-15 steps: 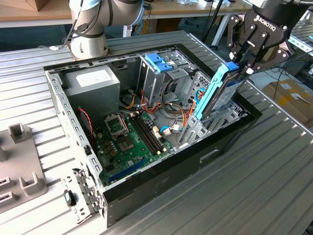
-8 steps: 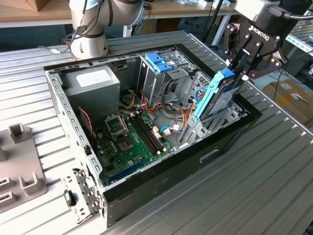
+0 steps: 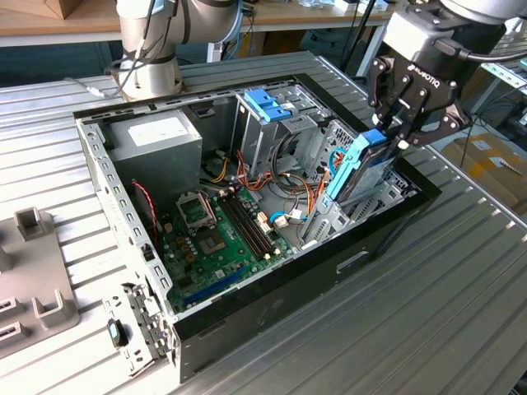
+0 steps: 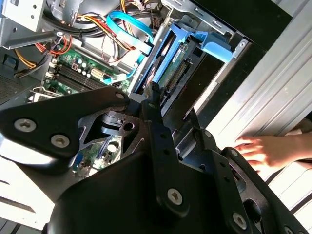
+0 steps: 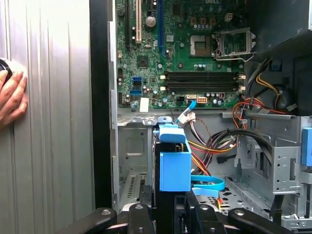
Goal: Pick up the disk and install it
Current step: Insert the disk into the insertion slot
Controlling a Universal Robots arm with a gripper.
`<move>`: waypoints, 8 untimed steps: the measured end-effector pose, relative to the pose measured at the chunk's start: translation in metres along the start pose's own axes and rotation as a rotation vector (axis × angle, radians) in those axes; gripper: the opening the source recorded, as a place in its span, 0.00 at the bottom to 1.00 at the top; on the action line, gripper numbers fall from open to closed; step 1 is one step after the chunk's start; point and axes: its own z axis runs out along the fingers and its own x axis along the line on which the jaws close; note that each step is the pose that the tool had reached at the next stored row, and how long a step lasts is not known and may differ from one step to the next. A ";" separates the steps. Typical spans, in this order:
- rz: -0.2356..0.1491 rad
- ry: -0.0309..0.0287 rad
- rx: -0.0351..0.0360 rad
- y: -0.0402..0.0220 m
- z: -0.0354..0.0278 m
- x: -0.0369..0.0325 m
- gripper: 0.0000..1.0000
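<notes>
the open computer case (image 3: 247,322) lies flat. the disk (image 3: 352,169) stands tilted in the case's corner bay, its long axis slanting up out of the case. its top end is clamped by the gripper (image 3: 392,136), right above the case's rim.

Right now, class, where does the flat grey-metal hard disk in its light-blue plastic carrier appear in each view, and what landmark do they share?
Exterior view: the disk stands tilted in the open black computer case, toward the exterior view's right.
Second wrist view: the disk sits beside the case's black wall.
First wrist view: the disk is seen end-on.
Shared landmark: the green motherboard.
</notes>
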 end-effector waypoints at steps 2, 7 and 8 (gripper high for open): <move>0.000 0.0001 0.0000 0.0002 0.0043 0.0001 0.35; 0.000 0.0002 0.0000 0.0007 0.0175 0.0004 0.35; 0.000 0.0000 0.0000 0.0008 0.0187 0.0004 0.35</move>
